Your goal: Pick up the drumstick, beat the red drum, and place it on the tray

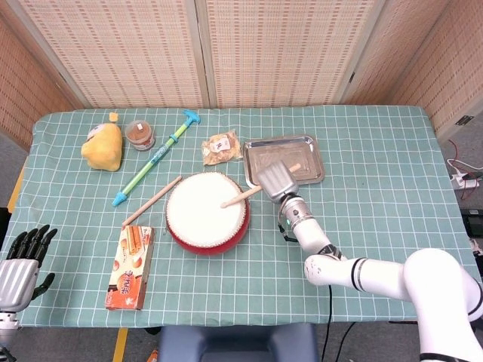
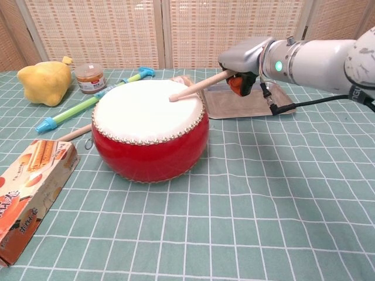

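The red drum with its white skin stands mid-table. My right hand grips a wooden drumstick just right of the drum. The stick's tip rests on the skin a little right of its centre. A second drumstick lies on the cloth left of the drum. The metal tray lies behind my right hand. My left hand hangs open at the table's front left corner, holding nothing.
A snack box lies front left of the drum. Behind it lie a green and blue toy bubble wand, a yellow plush, a small jar and a snack packet.
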Action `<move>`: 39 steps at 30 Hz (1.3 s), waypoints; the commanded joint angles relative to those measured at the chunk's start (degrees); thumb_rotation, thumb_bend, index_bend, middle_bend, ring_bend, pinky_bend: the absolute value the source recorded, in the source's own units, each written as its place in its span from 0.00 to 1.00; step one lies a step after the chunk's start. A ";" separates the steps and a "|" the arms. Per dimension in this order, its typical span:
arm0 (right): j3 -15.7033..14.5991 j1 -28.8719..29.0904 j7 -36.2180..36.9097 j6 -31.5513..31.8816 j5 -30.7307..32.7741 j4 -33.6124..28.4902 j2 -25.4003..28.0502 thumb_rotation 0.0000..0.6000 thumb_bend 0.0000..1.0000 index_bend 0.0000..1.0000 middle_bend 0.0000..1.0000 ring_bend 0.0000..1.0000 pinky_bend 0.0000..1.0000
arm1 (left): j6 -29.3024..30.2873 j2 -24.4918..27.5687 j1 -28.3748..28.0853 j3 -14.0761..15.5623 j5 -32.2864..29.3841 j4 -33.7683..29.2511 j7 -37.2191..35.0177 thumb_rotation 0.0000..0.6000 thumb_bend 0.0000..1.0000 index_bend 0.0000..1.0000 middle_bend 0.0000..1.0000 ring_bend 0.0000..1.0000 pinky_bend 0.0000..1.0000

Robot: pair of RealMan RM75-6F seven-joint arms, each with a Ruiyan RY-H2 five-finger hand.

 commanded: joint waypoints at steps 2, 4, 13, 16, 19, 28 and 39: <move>2.70 -0.51 5.32 1.91 -2.90 -2.85 1.06 1.00 0.88 1.00 1.00 1.00 1.00 | 0.19 0.04 0.10 -0.06 -0.06 0.11 -0.25 1.00 0.26 0.00 0.00 0.00 0.00; 4.21 -1.35 9.01 2.06 -4.80 -4.59 2.08 1.00 0.88 1.00 1.00 1.00 1.00 | 0.36 0.01 0.14 -0.07 0.03 0.20 -0.45 1.00 0.26 0.00 0.00 0.00 0.00; -1.97 1.58 -2.68 1.44 2.68 -2.75 0.83 1.00 0.88 1.00 1.00 1.00 1.00 | 0.38 -0.29 0.18 0.00 0.08 0.63 -0.84 1.00 0.26 0.00 0.00 0.00 0.00; -3.61 3.16 -8.17 2.85 7.62 -2.42 -0.24 1.00 0.88 1.00 1.00 1.00 1.00 | 0.38 -0.34 0.22 0.02 0.04 0.77 -0.91 1.00 0.26 0.00 0.00 0.00 0.00; -3.45 3.49 -8.76 3.43 8.40 -2.61 -0.46 1.00 0.88 1.00 1.00 1.00 1.00 | 0.38 -0.36 0.23 0.04 0.04 0.81 -0.94 1.00 0.26 0.00 0.00 0.00 0.00; 3.42 -1.83 13.93 7.88 -13.01 -2.65 -0.15 1.00 0.89 1.00 1.00 1.00 1.00 | 0.84 -0.32 0.33 -0.02 0.28 0.79 -1.02 1.00 0.26 0.00 0.00 0.00 0.00; -1.27 0.80 -0.96 2.93 -1.68 1.72 -3.30 1.00 0.89 1.00 1.00 1.00 1.00 | 0.42 -0.36 0.28 -0.02 -0.05 0.84 -0.92 1.00 0.26 0.00 0.00 0.00 0.00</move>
